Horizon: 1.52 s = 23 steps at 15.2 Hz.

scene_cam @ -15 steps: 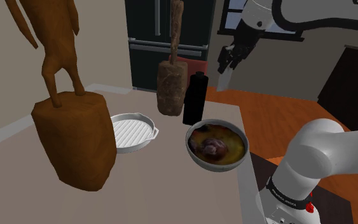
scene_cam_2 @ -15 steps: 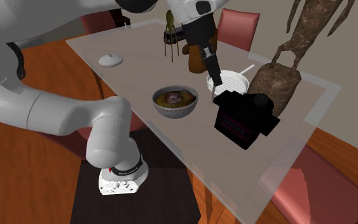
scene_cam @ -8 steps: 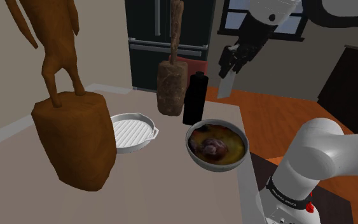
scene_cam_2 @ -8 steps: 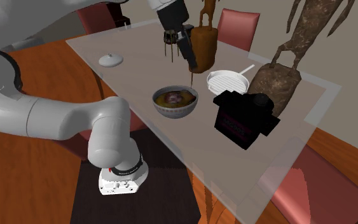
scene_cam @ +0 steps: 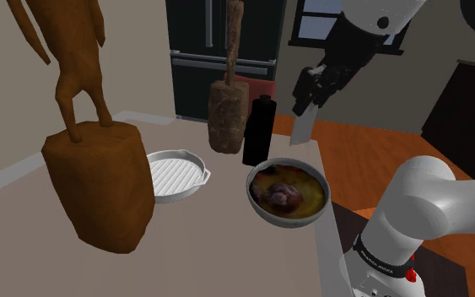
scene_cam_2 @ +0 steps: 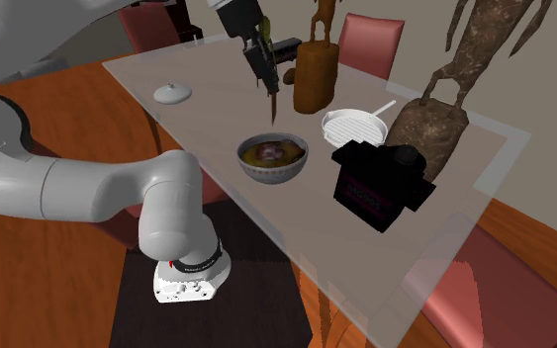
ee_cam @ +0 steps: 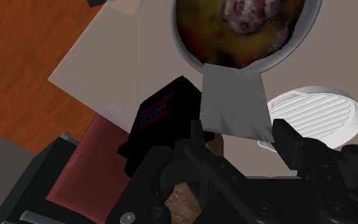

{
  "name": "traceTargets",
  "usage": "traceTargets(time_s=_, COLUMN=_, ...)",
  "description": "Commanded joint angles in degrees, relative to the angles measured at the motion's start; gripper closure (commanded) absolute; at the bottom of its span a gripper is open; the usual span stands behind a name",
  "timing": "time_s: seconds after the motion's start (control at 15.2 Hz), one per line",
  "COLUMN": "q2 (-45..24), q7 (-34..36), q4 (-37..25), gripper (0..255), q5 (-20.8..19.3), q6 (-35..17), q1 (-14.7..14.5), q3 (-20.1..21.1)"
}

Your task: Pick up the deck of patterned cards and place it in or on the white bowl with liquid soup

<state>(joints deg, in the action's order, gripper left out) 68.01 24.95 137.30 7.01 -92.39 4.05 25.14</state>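
The grey bowl (scene_cam: 288, 221) of brownish soup stands near the table's edge closest to the stand, and it also appears in the second exterior view (scene_cam_2: 271, 174). My black gripper (scene_cam: 305, 101) hangs high above it, a little toward the far side, shut on a flat pale grey deck of cards (scene_cam: 301, 126). The deck hangs down from the fingers, tilted. In the wrist view the deck (ee_cam: 231, 102) sits clasped in the gripper (ee_cam: 238, 130), its far end overlapping the bowl (ee_cam: 301, 35). In the second exterior view the gripper (scene_cam_2: 266, 74) holds the deck (scene_cam_2: 273, 107) edge-on over the table.
A black bottle (scene_cam: 258, 128), a brown sculpture on a block (scene_cam: 227, 114) and a white ribbed dish (scene_cam: 176, 173) stand behind and beside the bowl. A large brown statue (scene_cam: 100, 181) is nearest the camera. A black box (scene_cam_2: 380, 183) and a white lid (scene_cam_2: 172, 92) are on the table, and red chairs (scene_cam_2: 370, 40) surround it.
The gripper has carried the deck lower and toward the shoulder view's right, closer to above the bowl; in the second exterior view it moved left. The grip stayed shut.
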Motion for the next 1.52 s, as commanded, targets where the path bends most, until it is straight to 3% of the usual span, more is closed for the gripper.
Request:
traceTargets(time_s=0.0, q2=0.85, q7=0.38, q4=1.65, gripper=255, q5=0.49, q6=-0.74, q1=-0.44, q3=0.52)
traceTargets(time_s=1.19, q2=7.02, q7=2.9, q4=17.23, gripper=255, q5=5.0, q6=-9.51, q1=-4.68, q3=5.42)
traceTargets(time_s=1.45, q2=7.02, q7=2.92, q4=17.23, gripper=255, q5=4.99, q6=-9.51, q1=-4.7, q3=5.41)
